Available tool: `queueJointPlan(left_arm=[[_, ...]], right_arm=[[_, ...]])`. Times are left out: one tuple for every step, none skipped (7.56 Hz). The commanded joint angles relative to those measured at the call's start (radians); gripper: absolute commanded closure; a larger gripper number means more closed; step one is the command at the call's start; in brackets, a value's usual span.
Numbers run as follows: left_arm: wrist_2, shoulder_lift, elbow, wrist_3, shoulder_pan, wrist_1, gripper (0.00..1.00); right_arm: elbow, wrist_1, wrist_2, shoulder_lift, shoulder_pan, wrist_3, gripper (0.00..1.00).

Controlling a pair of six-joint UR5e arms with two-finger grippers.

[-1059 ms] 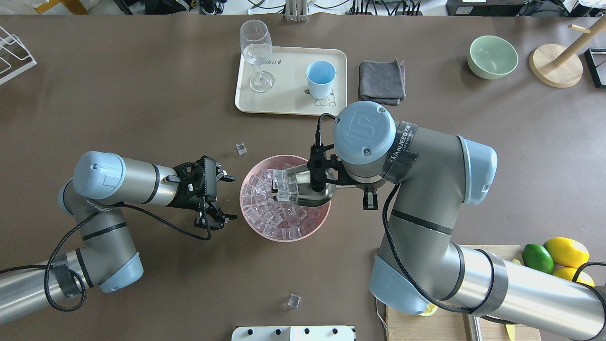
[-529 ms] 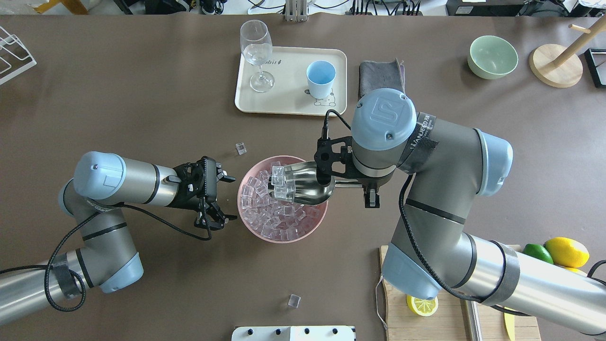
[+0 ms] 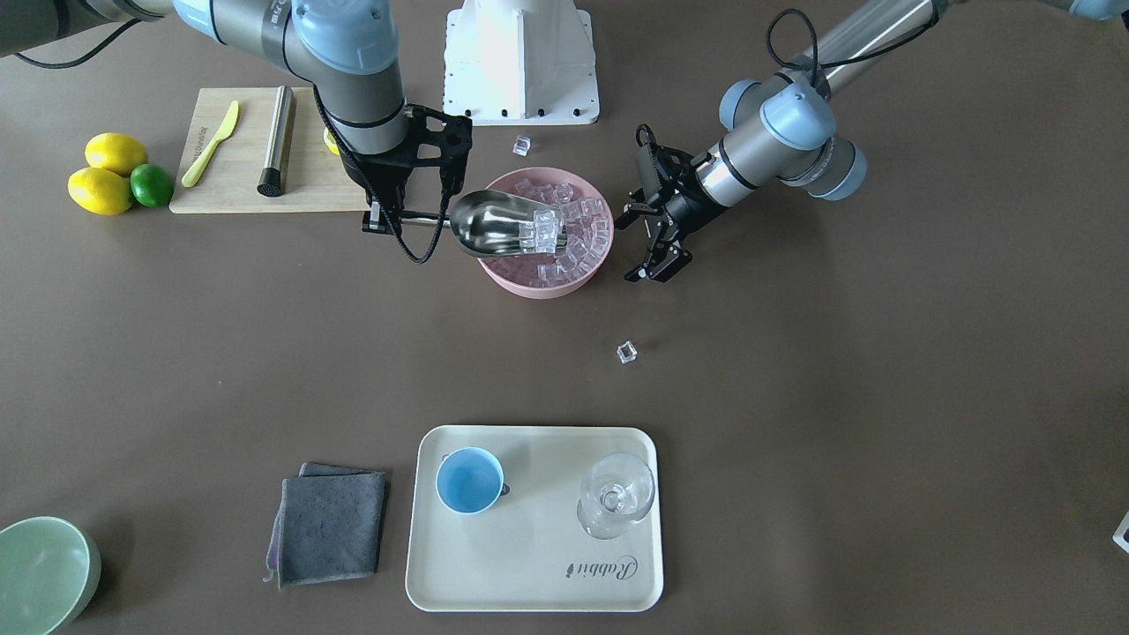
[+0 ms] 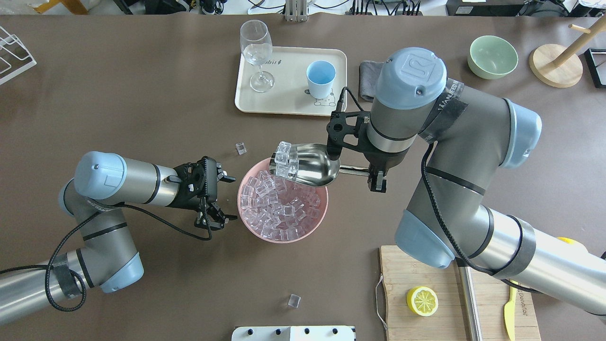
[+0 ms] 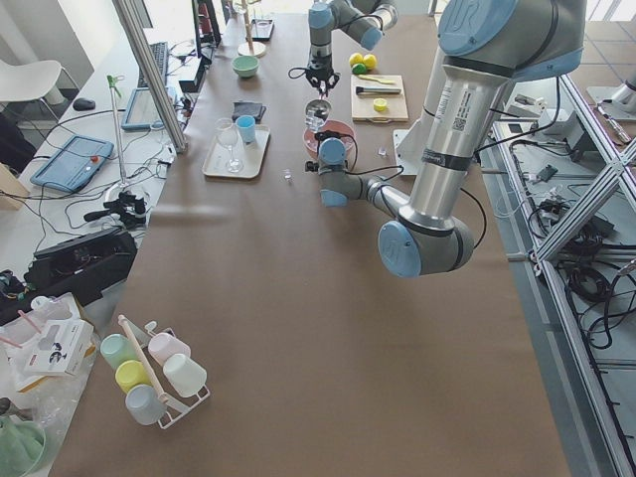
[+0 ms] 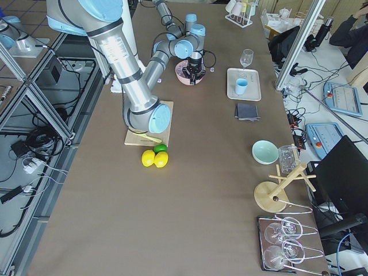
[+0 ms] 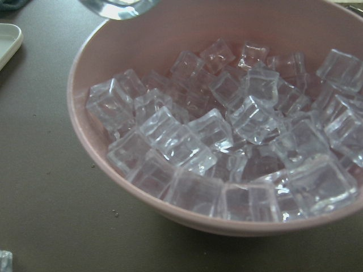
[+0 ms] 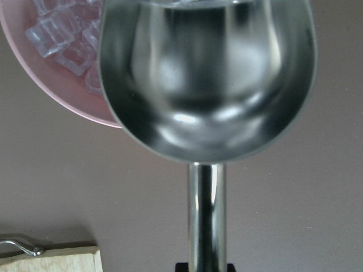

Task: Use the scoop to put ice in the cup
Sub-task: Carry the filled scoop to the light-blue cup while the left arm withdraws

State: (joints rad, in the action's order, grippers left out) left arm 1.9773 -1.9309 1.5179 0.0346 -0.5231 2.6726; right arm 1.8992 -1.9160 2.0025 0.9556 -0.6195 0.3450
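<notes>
Now scoop (image 4: 310,166) raised above pink bowl (image 4: 284,240), ice (image 4: 285,158) aboard

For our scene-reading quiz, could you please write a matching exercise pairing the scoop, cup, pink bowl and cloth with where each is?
1 scoop
2 cup
3 pink bowl
4 cloth

A on the tray
B on the table beside the tray
C held by the right gripper
D beside the left gripper, full of ice

Pairs: 1-C, 2-A, 3-D, 4-B
</notes>
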Motion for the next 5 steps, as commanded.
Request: queueJointPlan(left_arm=[[0.0,0.001,-0.001,-0.001,0.002,-0.005,0.01],[0.0,0.0,0.001,-0.001,0.002,-0.02,0.02],[0.0,0.0,0.001,-0.001,0.002,-0.039,0.01],[0.002,0.001,0.001,0.005,-0.001,-0.051,0.01],[0.003,0.004,0.002,0.005,-0.003,-0.066,0.01]], right_arm=[[0.001,-0.001,0.108,-0.001,-0.095,-0.129,1.0],[-0.002,-0.004,0.152,-0.001,-0.13,-0.212,1.0],[-0.005,-0.014,0.156,-0.006,-0.15,-0.242,1.0],[-0.012,-0.017,0.156,-0.008,-0.169,-0.242,1.0],[-0.046,-0.021,0.156,-0.024,-0.184,-0.242,1.0]])
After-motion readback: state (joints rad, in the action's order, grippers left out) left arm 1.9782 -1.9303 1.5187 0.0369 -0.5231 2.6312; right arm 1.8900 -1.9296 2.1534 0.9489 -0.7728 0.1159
